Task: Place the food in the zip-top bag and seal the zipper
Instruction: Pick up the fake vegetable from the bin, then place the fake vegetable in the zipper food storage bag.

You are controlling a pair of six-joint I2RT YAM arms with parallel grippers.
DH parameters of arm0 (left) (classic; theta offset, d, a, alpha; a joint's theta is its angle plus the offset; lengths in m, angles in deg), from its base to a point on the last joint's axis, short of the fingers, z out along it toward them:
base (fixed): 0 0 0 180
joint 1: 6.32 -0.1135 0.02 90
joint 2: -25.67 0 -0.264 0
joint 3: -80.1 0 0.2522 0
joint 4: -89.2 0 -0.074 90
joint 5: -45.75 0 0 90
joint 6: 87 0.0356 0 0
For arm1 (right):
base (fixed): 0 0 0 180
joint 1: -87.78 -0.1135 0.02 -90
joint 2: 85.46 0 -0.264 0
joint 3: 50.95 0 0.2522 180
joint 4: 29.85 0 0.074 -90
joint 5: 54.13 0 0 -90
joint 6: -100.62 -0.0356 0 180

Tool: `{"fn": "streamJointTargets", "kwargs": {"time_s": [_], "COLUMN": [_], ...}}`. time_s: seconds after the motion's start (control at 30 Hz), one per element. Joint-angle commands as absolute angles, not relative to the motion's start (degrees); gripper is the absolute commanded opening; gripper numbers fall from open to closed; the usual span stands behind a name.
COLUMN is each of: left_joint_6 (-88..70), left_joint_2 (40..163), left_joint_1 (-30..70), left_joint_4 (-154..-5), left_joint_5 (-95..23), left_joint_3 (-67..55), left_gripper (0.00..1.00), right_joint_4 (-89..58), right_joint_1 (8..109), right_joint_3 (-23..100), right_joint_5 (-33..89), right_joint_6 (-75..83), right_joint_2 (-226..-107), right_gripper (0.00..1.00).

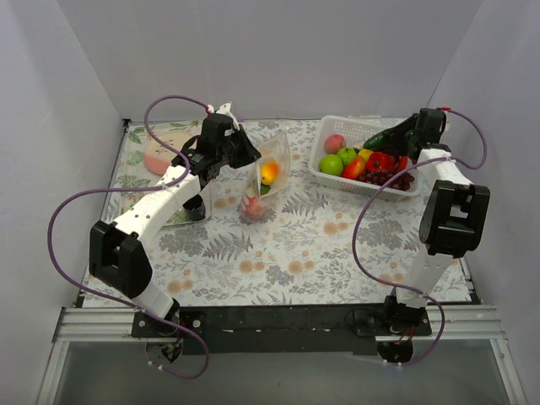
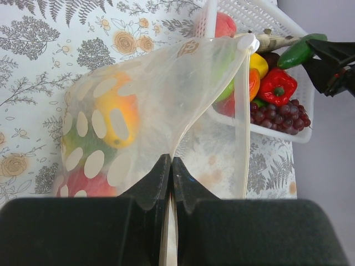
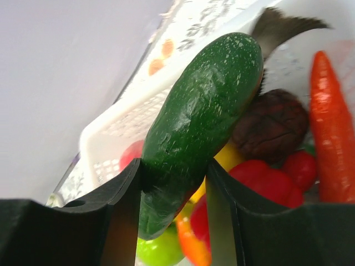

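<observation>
The clear polka-dot zip-top bag [image 1: 268, 179] stands mid-table with its mouth held up. My left gripper [image 1: 250, 153] is shut on the bag's upper edge; the wrist view shows the bag [image 2: 166, 100] pinched between the fingertips, with an orange-yellow fruit [image 2: 116, 116] and a red piece [image 2: 91, 185] inside. The zipper strip [image 2: 244, 116] hangs open at the right. My right gripper [image 1: 393, 135] is shut on a green cucumber [image 3: 202, 119], held above the white basket [image 1: 333, 179] of food; the cucumber also shows in the top view [image 1: 381, 137].
The basket holds a peach, green apples, a red pepper [image 1: 380, 160], grapes [image 1: 390, 177], a carrot [image 3: 331, 127] and a dark fruit [image 3: 272, 124]. A pink plate [image 1: 162, 156] and a dark cup [image 1: 196, 209] sit at the left on the floral tablecloth. White walls enclose three sides.
</observation>
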State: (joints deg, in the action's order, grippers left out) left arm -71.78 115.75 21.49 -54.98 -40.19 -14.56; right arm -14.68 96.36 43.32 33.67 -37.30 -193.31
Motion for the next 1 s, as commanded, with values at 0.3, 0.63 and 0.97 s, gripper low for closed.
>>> {"fn": "streamJointTargets", "kwargs": {"time_s": [0.3, 0.63, 0.97], "left_joint_6": [-71.53, -72.14, -71.71], "left_joint_2": [113.03, 113.82, 113.91], "left_joint_1": [21.10, 21.10, 21.10], "left_joint_4": [-55.51, -55.24, -54.01], "left_joint_5": [-40.82, -40.03, -40.64], "left_joint_3": [-15.22, -16.45, -17.95], "left_gripper": [0.00, 0.00, 0.00], "right_joint_4": [-23.11, -27.78, -31.11], "right_joint_1": [83.68, 63.01, 47.81], "right_joint_3": [36.20, 34.35, 32.16], "right_joint_5": [27.18, 35.60, 48.26], "right_joint_6": [-31.76, -18.21, -11.00], "right_joint_2": [-178.02, -166.85, -168.08], "right_gripper": [0.01, 0.01, 0.09]}}
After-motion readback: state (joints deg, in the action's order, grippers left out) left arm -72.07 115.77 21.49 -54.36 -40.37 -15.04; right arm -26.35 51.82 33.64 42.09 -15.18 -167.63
